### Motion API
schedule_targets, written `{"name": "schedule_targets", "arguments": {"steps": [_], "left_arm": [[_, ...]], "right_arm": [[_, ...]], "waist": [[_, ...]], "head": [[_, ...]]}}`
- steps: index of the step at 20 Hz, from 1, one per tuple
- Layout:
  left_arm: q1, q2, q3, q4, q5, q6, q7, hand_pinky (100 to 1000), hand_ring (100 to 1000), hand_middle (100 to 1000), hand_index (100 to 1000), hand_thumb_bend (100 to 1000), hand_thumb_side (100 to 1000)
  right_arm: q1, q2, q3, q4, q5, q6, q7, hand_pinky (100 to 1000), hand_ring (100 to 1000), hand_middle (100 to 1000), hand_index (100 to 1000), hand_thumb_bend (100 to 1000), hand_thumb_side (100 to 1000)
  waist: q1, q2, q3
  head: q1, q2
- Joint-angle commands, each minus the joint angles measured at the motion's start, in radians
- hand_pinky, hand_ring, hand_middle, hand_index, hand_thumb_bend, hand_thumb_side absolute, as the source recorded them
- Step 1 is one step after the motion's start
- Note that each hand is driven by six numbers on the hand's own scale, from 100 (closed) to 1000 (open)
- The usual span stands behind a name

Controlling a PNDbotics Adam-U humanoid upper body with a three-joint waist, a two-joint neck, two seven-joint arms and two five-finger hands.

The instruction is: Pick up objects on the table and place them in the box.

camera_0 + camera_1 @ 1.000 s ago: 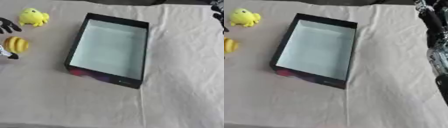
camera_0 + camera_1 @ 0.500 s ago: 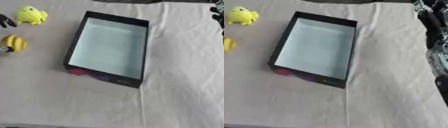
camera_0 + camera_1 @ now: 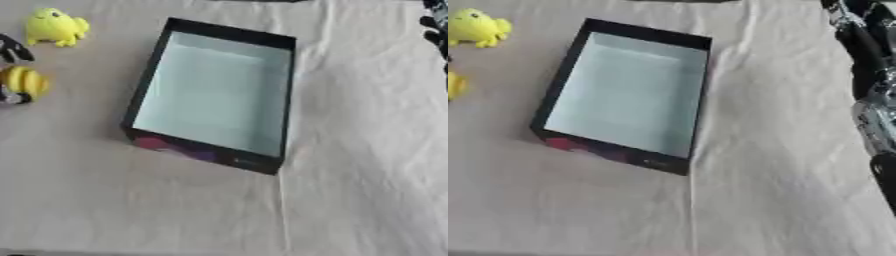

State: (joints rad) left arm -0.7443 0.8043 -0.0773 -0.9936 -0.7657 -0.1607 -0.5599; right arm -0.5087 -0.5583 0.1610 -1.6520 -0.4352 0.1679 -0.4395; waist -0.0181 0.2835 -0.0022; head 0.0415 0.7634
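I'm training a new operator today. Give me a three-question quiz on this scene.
1. True or false: the box already holds a toy.
2. How many yellow toys lie on the cloth?
3. The left hand is nearest: A) the yellow toy at the view's left edge B) the box's far rim C) the yellow toy farther back.

Key: 1 false; 2 two; 3 A.

Everything before me lies on a table [image 3: 350, 200] draped in a pale beige cloth [image 3: 780, 150], which fills nearly my whole view. The cloth is creased, with one long fold running from the far edge toward me. The light is soft and even, and a thin dark strip shows beyond the far edge.
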Motion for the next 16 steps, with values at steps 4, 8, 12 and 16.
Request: {"name": "schedule_targets", "arguments": {"steps": [4, 8, 12, 16], "left_arm": [[-0.014, 0.034, 0.007, -0.056, 0.024, -0.002, -0.028, 581, 558, 550, 619, 247, 100], [-0.027, 0.047, 0.001, -0.148, 0.035, -0.019, -0.012, 542, 533, 529, 598, 252, 100], [-0.085, 0.019, -0.029, -0.256, 0.071, -0.068, 0.039, 521, 512, 511, 578, 245, 100], [-0.190, -0.076, -0.084, -0.441, 0.183, -0.067, -0.004, 509, 495, 497, 564, 224, 100]], "right_arm": [[-0.005, -0.018, -0.009, -0.011, 0.008, 0.001, -0.002, 929, 841, 848, 873, 512, 535], [-0.003, -0.023, -0.008, -0.011, 0.008, 0.001, 0.000, 930, 842, 849, 874, 508, 535], [-0.007, -0.022, -0.004, -0.017, 0.005, 0.001, 0.005, 931, 843, 849, 875, 503, 535], [-0.017, -0.008, 0.002, -0.011, 0.001, 0.003, 0.009, 931, 845, 851, 876, 502, 535]], "waist": [[0.002, -0.014, 0.000], [0.003, -0.019, 0.006], [0.005, -0.031, 0.006], [0.008, -0.041, 0.008]], "head": [[-0.001, 0.007], [-0.007, 0.007], [-0.014, 0.007], [-0.020, 0.007]]}}
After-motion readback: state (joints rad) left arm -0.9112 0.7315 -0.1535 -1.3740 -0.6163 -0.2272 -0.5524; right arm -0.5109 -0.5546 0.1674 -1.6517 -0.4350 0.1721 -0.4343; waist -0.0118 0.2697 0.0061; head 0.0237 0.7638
